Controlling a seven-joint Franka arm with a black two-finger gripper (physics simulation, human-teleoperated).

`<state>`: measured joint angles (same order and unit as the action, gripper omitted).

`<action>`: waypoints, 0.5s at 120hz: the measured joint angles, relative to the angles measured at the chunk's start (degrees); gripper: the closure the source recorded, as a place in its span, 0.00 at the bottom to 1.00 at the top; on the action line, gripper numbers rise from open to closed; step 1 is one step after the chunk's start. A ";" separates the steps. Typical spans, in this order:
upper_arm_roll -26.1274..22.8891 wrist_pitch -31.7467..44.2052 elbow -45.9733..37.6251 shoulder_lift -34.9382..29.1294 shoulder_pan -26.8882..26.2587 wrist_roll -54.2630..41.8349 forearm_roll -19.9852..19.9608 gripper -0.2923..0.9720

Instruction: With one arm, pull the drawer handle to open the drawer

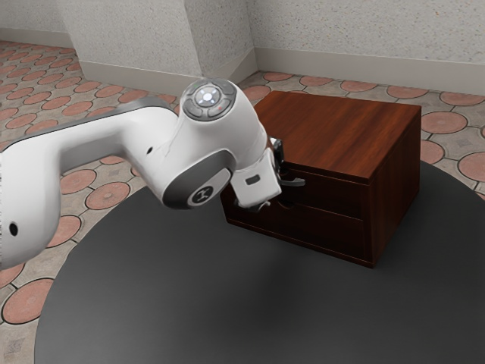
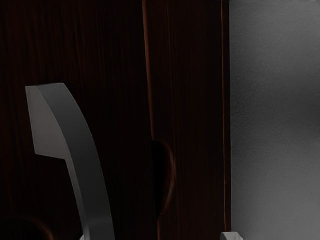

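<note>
Crowding the drawer handle (image 1: 296,182)
Gripper (image 1: 281,177) sits at its 9 o'clock, tight to the cabinet (image 1: 345,129); can't tell if it's gripping.

The white arm (image 1: 114,152) runs off the exterior view's left edge and covers part of the wooden drawer cabinet (image 1: 341,129), most of the gripper (image 1: 281,173) and all but a grey tip of the drawer handle (image 1: 296,182). The black table (image 1: 227,303) is cut off below. In the wrist view the drawer handle runs off the lower edge.
</note>
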<state>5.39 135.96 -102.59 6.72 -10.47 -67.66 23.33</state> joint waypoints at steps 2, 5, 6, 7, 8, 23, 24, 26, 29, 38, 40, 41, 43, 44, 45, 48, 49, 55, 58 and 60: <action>0.01 0.05 0.06 0.02 -0.03 0.01 -0.02 0.57; 0.01 0.10 0.28 0.04 -0.10 -0.01 -0.06 0.59; 0.02 0.11 0.38 0.05 -0.14 -0.03 -0.08 0.60; 0.04 0.12 0.49 0.04 -0.22 -0.04 -0.10 0.61; 0.03 0.13 0.58 0.03 -0.29 -0.05 -0.11 0.60; 0.24 0.14 1.14 -0.30 -1.20 -0.26 -0.11 0.50; 0.26 0.12 1.13 -0.30 -1.21 -0.28 -0.13 0.50; 0.29 0.10 1.12 -0.29 -1.23 -0.32 -0.19 0.49; 0.29 0.10 1.01 -0.28 -1.22 -0.37 -0.26 0.48; 0.26 0.20 0.66 -0.28 -1.17 -0.42 -0.35 0.44; 0.23 0.24 0.56 -0.28 -1.16 -0.42 -0.33 0.44; 0.22 0.26 0.50 -0.28 -1.16 -0.42 -0.32 0.43; 0.21 0.30 0.41 -0.30 -1.15 -0.40 -0.29 0.43; 0.20 0.32 0.36 -0.31 -1.16 -0.40 -0.27 0.43; 0.19 0.33 0.31 -0.34 -1.16 -0.39 -0.26 0.43; 0.22 0.38 0.04 -0.46 -1.21 -0.38 -0.23 0.43; 0.22 0.40 -0.09 -0.53 -1.22 -0.38 -0.22 0.43; 0.21 0.50 -1.33 -1.37 -1.31 -0.38 -0.13 0.44; 0.23 0.53 -2.11 -1.94 -1.38 -0.37 -0.07 0.46; 0.24 0.56 -2.67 -2.33 -1.42 -0.35 -0.01 0.47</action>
<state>5.64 136.52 -105.26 4.38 -11.89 -68.01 23.32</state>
